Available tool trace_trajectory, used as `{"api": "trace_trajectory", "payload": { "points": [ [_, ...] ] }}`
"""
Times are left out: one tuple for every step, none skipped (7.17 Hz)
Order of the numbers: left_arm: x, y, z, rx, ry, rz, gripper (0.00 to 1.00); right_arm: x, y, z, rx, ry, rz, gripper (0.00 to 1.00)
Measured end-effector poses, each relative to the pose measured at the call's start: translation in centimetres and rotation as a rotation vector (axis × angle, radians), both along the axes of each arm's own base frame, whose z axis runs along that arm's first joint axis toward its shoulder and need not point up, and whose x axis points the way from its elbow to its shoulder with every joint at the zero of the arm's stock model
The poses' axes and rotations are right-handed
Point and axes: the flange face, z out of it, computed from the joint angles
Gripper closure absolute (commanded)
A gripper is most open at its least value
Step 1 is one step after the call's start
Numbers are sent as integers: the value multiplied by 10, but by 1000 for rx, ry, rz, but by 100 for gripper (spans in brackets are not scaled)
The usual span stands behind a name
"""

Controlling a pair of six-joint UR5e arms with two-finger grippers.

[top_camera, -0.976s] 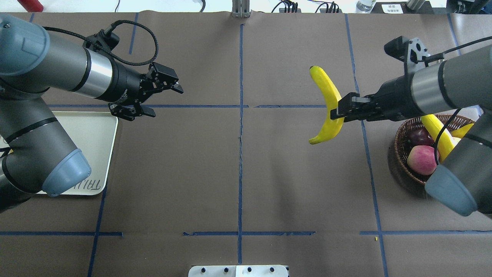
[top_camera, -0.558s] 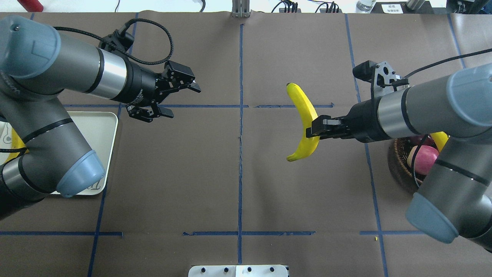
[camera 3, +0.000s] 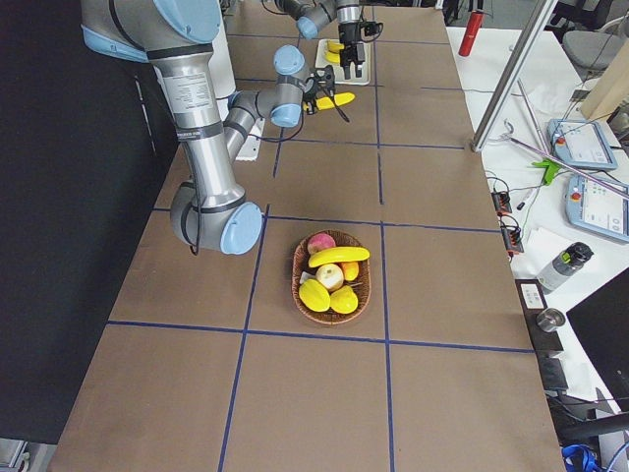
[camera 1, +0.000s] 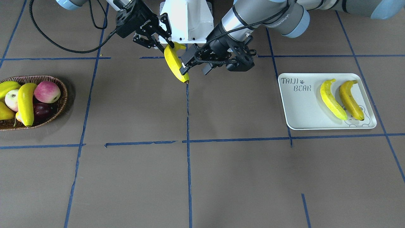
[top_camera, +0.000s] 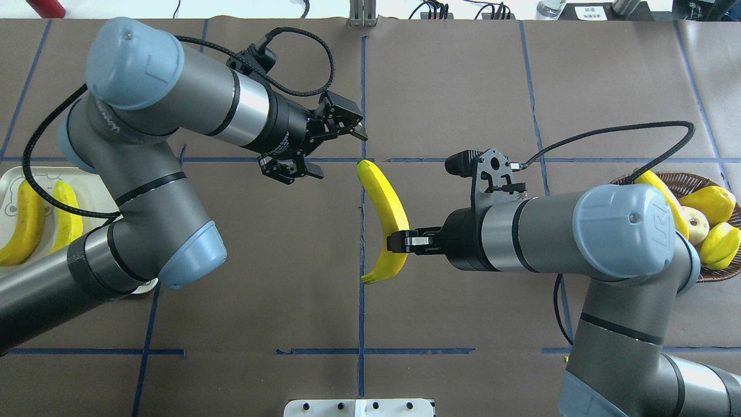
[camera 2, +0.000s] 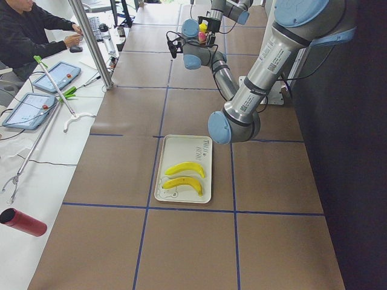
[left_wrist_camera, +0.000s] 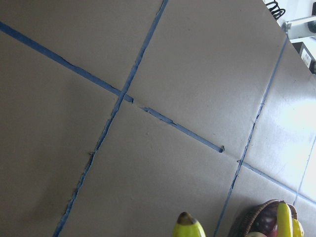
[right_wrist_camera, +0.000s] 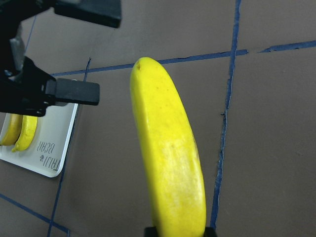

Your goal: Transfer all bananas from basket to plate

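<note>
My right gripper (top_camera: 398,242) is shut on a yellow banana (top_camera: 385,217) and holds it above the table's middle; it also shows in the front view (camera 1: 175,61) and right wrist view (right_wrist_camera: 170,158). My left gripper (top_camera: 337,153) is open and empty, just left of the banana's far end, apart from it. The off-white plate (camera 1: 300,107) holds two bananas (camera 1: 332,99) (camera 1: 350,99) side by side. The wicker basket (camera 1: 60,95) at the other end holds one more banana (camera 1: 25,103).
The basket also holds a pink-red apple (camera 1: 47,91), a dark fruit (camera 1: 42,109) and rounder yellow fruits (top_camera: 715,202). Blue tape lines cross the brown table. The white robot base (camera 1: 186,19) is behind the grippers. An operator (camera 2: 30,30) sits beyond the table's far side.
My right arm has carried the banana left, from near the basket to the table's middle. My left arm has moved right toward it, still open.
</note>
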Motion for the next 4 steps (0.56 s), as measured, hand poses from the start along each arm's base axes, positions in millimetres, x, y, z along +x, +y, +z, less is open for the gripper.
{"api": "trace_trajectory", "payload": {
  "points": [
    [12,7,-4,3,3,20,2,0,0,-3,1,-5,3,100],
    [21,13,-6,4,5,37,2,-1,-1,-6,4,-10,7,100],
    [28,20,-8,6,7,50,6,-1,-2,-8,7,-13,10,100],
    [33,25,-9,8,9,59,46,-1,-2,-9,7,-14,12,100]
  ]
}}
